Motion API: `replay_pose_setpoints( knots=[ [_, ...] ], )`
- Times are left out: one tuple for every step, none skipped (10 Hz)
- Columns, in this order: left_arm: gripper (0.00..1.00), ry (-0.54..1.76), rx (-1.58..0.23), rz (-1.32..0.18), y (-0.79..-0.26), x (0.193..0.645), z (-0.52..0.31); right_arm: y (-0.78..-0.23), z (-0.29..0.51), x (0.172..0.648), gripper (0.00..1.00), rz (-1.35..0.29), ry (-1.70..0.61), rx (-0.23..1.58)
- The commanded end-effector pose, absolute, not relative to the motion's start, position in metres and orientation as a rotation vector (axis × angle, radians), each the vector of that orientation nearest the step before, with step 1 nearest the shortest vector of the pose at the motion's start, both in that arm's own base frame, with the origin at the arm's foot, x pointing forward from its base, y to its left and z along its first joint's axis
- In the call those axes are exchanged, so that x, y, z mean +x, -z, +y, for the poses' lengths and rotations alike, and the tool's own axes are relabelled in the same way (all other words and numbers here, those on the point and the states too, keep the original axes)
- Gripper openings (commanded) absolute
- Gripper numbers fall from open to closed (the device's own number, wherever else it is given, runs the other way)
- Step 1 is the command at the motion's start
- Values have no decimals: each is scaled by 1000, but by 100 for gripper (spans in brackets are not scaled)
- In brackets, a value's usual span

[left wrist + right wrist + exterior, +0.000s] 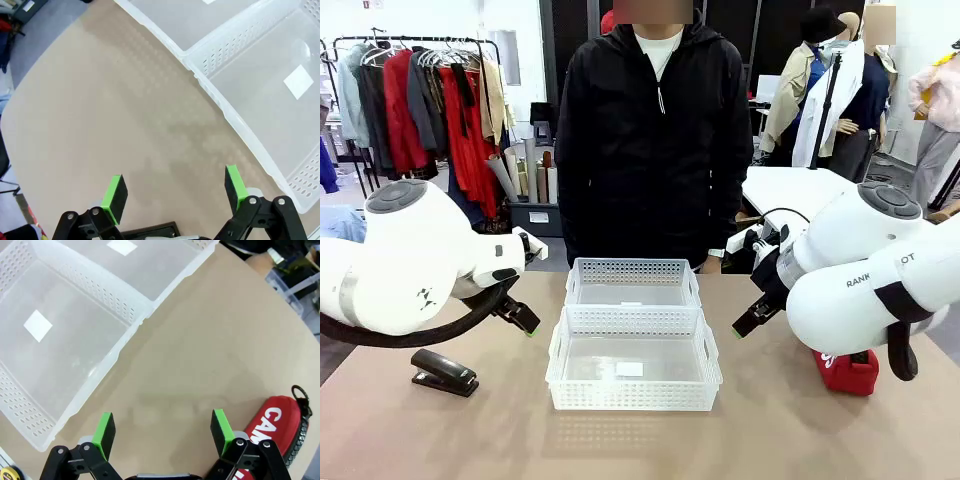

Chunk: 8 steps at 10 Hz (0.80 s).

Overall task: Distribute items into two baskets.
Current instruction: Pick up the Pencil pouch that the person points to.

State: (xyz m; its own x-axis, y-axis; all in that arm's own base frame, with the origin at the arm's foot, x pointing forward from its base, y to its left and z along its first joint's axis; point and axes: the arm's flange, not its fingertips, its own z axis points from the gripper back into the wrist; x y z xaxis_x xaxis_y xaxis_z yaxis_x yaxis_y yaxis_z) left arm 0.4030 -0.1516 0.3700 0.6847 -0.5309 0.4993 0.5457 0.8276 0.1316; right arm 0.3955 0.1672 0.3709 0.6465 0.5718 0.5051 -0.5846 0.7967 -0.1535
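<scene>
Your left gripper (525, 322) and right gripper (748, 322) hang empty, jaws apart. Lower the left squarely over the stapler (444, 372) near the left edge of the surface (440, 435). The pouch (850, 376) lies by the right edge, with the baskets (633, 398) between them.

I see a workroom, part clothing studio: a loaded clothes rack (430, 100), upright rolls (530, 178) beside it, a white table (790, 188) farther back.

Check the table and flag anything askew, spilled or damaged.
Nothing stands out. The near basket and far basket sit squarely together, the black stapler lies flat, and the visible part of the red pouch looks undamaged.
</scene>
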Motion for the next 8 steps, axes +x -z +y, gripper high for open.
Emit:
replay_pose_setpoints(
  knots=[
    [100,603,-28,-551,-370,403,-152,-371,167,395,100,-566,-658,24],
    [100,603,-28,-551,-370,403,-152,-371,167,395,100,-566,-658,24],
    [100,603,-28,-551,-370,403,-152,-371,167,395,100,-566,-658,24],
    [100,603,-28,-551,-370,403,-152,-371,167,395,100,-566,-658,24],
    [100,603,-28,-551,-370,403,-152,-371,167,395,100,-566,-658,24],
    [100,603,-28,-551,-370,403,-152,-371,167,395,100,-566,-658,24],
    [100,603,-28,-551,-370,403,-152,-371,167,395,100,-566,-658,24],
    [100,603,-28,-551,-370,403,-152,-371,167,395,100,-566,-658,24]
  ],
)
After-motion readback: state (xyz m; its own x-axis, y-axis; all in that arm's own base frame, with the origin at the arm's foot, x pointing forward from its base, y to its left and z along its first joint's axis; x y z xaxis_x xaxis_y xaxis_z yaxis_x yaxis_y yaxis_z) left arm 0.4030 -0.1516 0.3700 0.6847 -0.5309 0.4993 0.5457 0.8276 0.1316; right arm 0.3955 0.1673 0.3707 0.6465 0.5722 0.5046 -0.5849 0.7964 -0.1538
